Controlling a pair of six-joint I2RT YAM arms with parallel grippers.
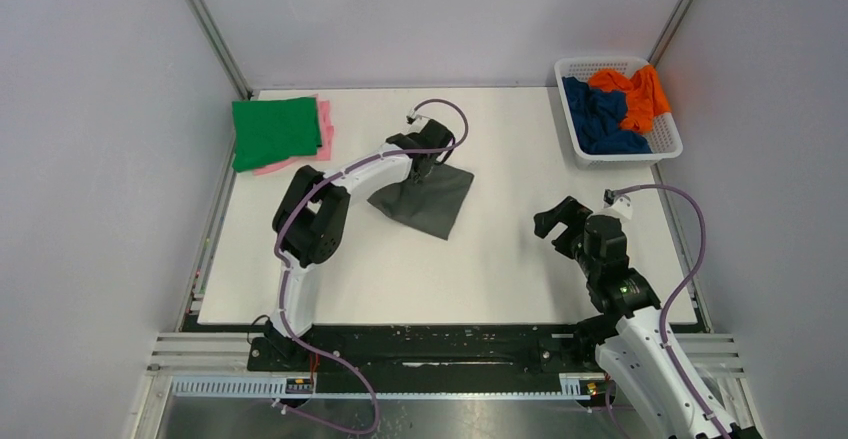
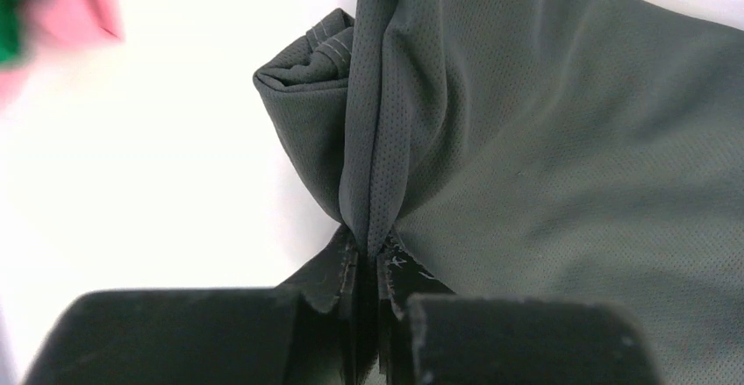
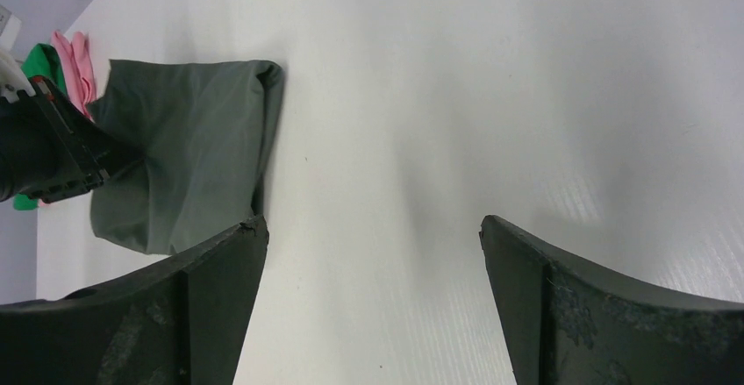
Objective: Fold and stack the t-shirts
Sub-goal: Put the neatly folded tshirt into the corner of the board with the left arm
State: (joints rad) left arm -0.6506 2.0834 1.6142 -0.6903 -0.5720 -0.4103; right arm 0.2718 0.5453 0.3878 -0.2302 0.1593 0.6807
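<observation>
1. Well, your left gripper (image 2: pixel 368 267) is squeezed tight on a bunched edge of the dark grey shirt (image 1: pixel 428 204). That shirt lies folded near the middle of the table (image 1: pixel 500 259), a bit toward 11 o'clock.
2. Your right gripper (image 3: pixel 373 245) is wide apart and holds nothing, above the table at 4 o'clock.
3. The green shirt (image 1: pixel 275 131) sits folded on the pink shirt (image 1: pixel 324 121) at 10 o'clock. The orange shirt (image 1: pixel 638 94) and navy shirt (image 1: pixel 598 119) lie crumpled in the white basket (image 1: pixel 600 60) at 2 o'clock.
4. I think the grey cloth is light, thin and floppy. It will sag and may come unfolded if you lift it by one spot.
5. A good place to hold is the folded edge, through all the layers at once.
6. Some things are hard to see. The left arm (image 1: pixel 320 214) covers the shirt's edge at 12 o'clock. The wrist view is too close to count the layers in the pinch. The pink shirt is mostly hidden under the green one.
</observation>
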